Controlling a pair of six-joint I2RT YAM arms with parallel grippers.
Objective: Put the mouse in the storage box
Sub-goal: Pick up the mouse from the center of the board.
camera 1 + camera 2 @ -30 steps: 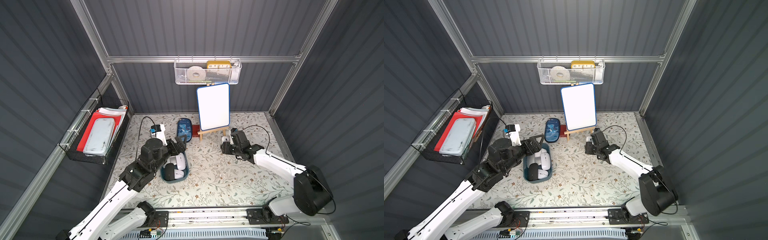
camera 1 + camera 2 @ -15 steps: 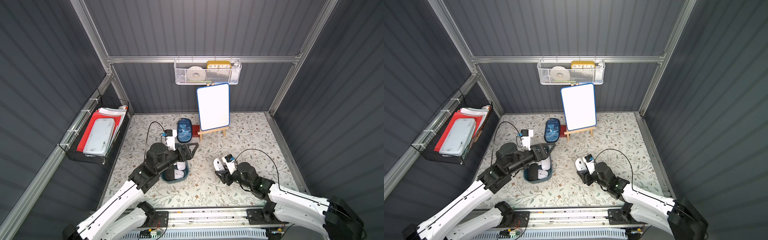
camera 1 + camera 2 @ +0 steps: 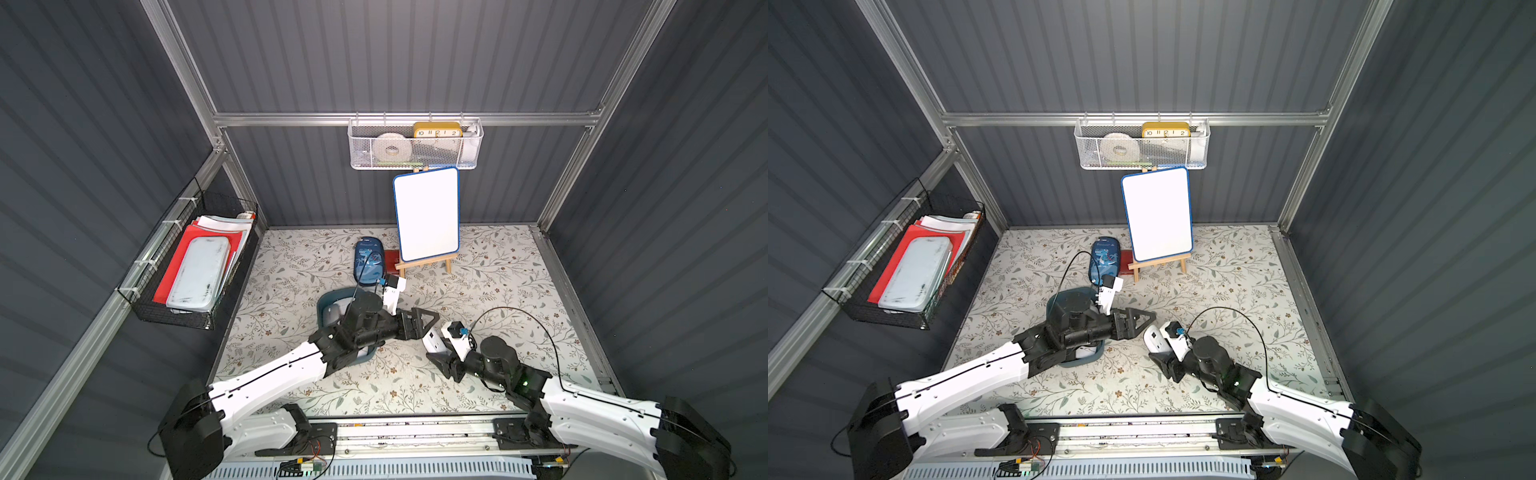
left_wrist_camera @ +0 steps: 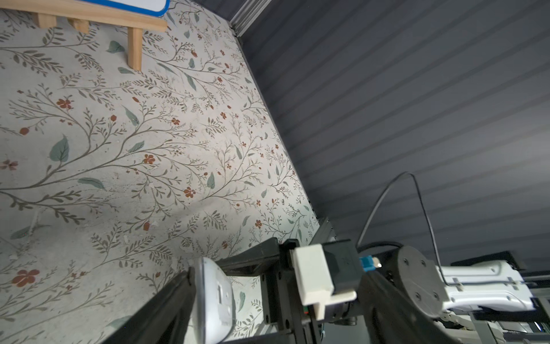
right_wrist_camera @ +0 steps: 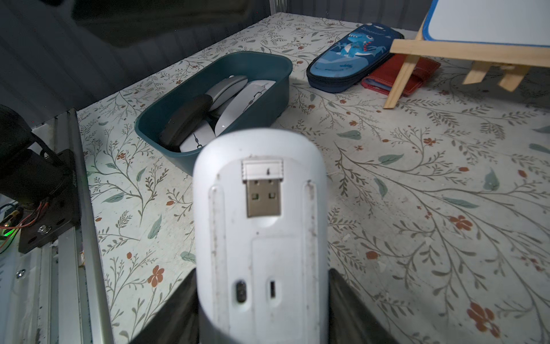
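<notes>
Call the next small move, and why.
Probably close the left gripper on the white mouse. Its open jaws sit at the mouse, which the right gripper holds raised, and the storage box lies beneath the left arm, so a handover looks shortest.

White mouse, teal box, and a flowered table under my black-and-white arms.

The mouse [image 5: 262,253] is white underneath, with a silver USB plug set in it. The storage box [image 5: 262,64] is dark teal; the mice [image 5: 229,98] in it are white, silver-grey and black. The tabletop [image 3: 498,270] is cream, printed with grey-green leafy sprigs and small rust-red flowers. Mid-frame in a top view I see a blue dinosaur-print pencil case [image 3: 368,262], a red wallet [image 3: 391,257] and a white whiteboard [image 3: 427,216] edged in blue on a pale wooden easel [image 3: 424,262]. In the upper middle are a white wire-mesh basket [image 3: 357,153] and a yellow clock [image 3: 437,129]. At the left are a black wire basket [image 3: 174,316] and red folders [image 3: 170,274]. The walls [image 3: 665,166] are dark grey.
</notes>
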